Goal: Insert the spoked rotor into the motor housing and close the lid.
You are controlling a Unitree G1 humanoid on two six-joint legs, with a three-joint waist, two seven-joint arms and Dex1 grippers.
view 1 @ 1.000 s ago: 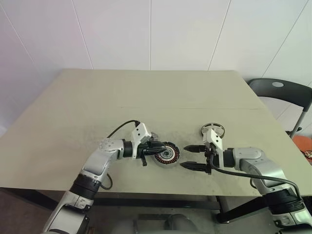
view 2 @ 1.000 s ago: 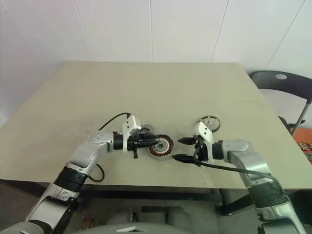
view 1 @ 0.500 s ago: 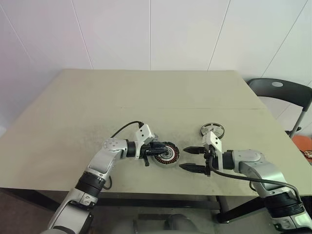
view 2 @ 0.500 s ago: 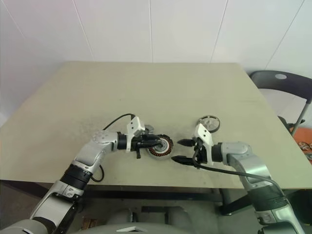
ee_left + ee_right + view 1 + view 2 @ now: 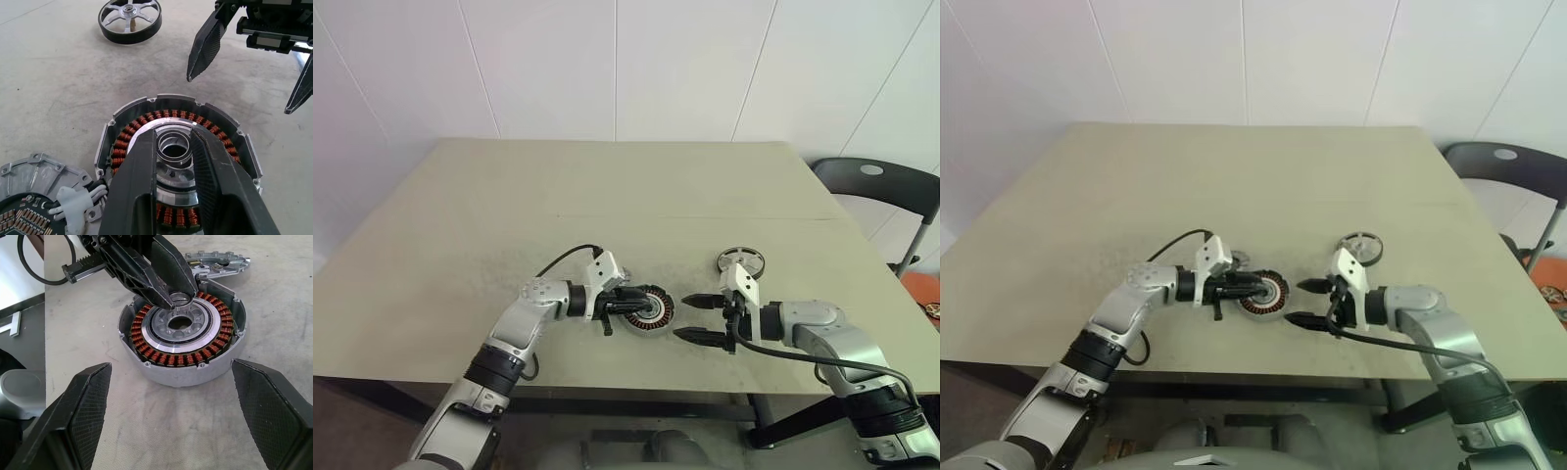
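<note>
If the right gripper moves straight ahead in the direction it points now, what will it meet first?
Probably the motor housing: it lies directly ahead of the open right gripper, between the lines of its fingers. The left gripper is over its centre.

The two head views look forward and down from above the near edge of a beige tabletop (image 5: 607, 196), taking in the whole table and the white panelled wall (image 5: 617, 69) beyond; they are a stereo pair, sharing almost the same scene.

The left wrist view sits low and very close, facing right across a squat round housing with copper-orange windings (image 5: 171, 142) toward a dark-rimmed, silver-spoked wheel (image 5: 129, 19) farther off.

The right wrist view, equally close and low, faces left over that housing. Both wrist views share it, from opposite sides.
</note>
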